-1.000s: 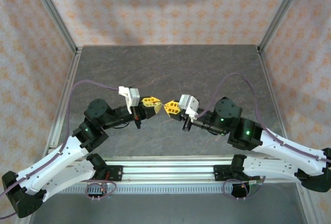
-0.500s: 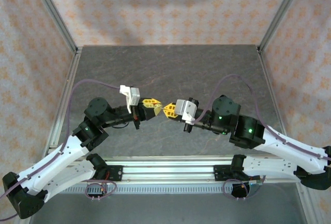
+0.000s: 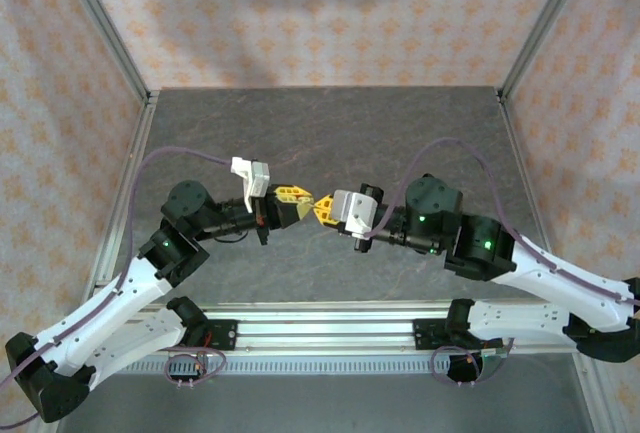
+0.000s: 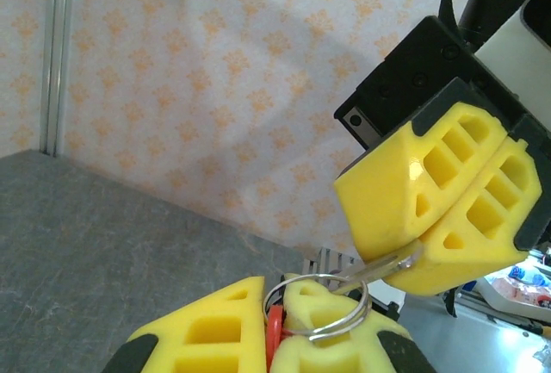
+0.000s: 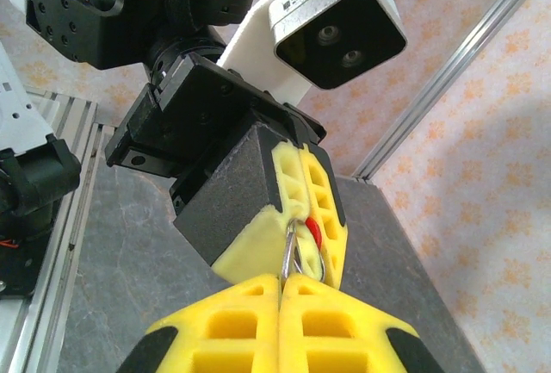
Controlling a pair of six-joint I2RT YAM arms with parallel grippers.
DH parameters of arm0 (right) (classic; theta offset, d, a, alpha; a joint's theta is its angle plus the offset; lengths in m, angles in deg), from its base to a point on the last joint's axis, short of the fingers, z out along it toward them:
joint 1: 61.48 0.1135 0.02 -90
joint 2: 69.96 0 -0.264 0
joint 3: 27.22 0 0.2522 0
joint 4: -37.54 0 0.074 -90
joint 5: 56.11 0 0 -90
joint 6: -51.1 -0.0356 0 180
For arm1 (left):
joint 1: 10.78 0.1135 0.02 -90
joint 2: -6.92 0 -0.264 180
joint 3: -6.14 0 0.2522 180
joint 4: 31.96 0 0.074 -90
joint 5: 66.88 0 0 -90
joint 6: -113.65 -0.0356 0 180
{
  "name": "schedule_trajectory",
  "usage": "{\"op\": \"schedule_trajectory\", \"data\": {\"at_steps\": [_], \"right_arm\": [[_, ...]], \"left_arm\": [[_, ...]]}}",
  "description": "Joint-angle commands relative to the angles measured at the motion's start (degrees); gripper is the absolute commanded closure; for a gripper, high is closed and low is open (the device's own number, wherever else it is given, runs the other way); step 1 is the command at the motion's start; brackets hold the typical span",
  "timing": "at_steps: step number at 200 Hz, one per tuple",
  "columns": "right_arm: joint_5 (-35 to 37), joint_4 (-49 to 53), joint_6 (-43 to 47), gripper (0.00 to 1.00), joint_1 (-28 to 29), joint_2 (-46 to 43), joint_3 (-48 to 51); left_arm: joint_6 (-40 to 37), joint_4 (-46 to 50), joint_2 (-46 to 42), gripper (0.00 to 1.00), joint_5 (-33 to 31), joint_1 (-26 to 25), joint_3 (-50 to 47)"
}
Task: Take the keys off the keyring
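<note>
Both grippers meet above the middle of the table. My left gripper (image 3: 297, 202) (image 4: 274, 306) is shut on a red tab (image 4: 275, 335) (image 5: 313, 233) that hangs on the silver keyring (image 4: 330, 306) (image 5: 300, 260). The ring loops over the front of one of its yellow fingers (image 4: 340, 326). My right gripper (image 3: 322, 210) (image 5: 281, 280) faces it tip to tip and is shut on a flat silver key (image 4: 380, 267) (image 5: 288, 246) that runs into the ring. The key's head is hidden between the right gripper's pads.
The dark grey table (image 3: 330, 133) has patterned walls on three sides and metal corner posts (image 3: 105, 28). An aluminium rail (image 3: 320, 318) with both arm bases runs along the near edge. Purple cables (image 3: 455, 148) arch over the arms.
My right gripper has barely moved, but its wrist has turned. The gap between the two is about the same. Both grips are unchanged.
</note>
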Motion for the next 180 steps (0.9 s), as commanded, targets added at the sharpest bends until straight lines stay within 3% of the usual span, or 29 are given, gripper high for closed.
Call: {"op": "schedule_trajectory", "data": {"at_steps": [1, 180], "right_arm": [[-17.7, 10.2, 2.8, 1.00, 5.5, 2.9, -0.3], [-16.5, 2.4, 5.2, 1.00, 7.7, 10.1, -1.2]], "left_arm": [[1.9, -1.8, 1.8, 1.00, -11.8, 3.1, 3.6], [2.3, -0.7, 3.9, 1.00, -5.8, 3.2, 4.2]]}}
